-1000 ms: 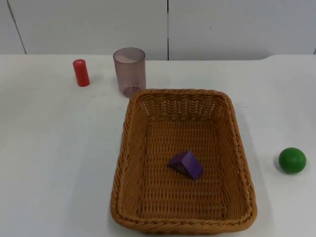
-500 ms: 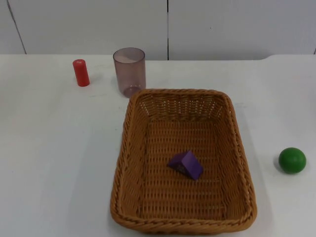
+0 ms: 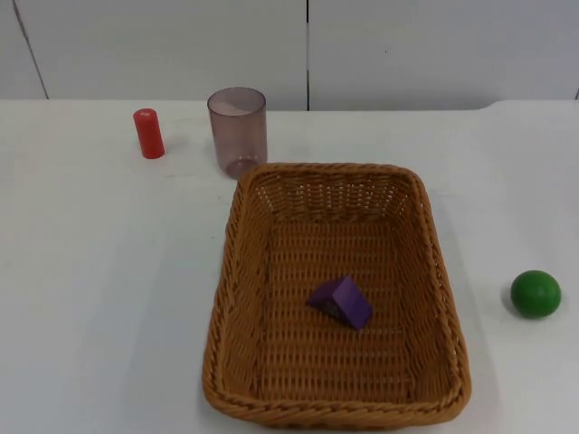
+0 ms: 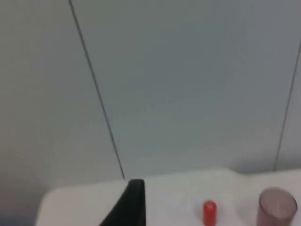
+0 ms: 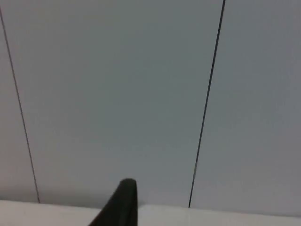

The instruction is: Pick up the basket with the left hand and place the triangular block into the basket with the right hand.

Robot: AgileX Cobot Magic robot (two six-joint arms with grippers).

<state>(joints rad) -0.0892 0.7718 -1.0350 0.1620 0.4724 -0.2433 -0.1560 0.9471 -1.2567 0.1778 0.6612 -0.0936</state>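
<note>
A black fingertip [image 5: 123, 201] of the right gripper is standing in front of the grey partition wall [image 5: 117, 94], which is taking up most of what the camera is seeing. Two thin dark seams are running down the wall, one [image 5: 19, 113] on one side of the fingertip and one [image 5: 207, 103] on the other, dividing it into panels. A strip of the white table [image 5: 211, 215] is meeting the foot of the wall just behind the fingertip.

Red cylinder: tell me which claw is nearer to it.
Left. The left claw faces the wall with the red cylinder and the cup just ahead. The right claw faces bare wall, no cylinder before it.
</note>
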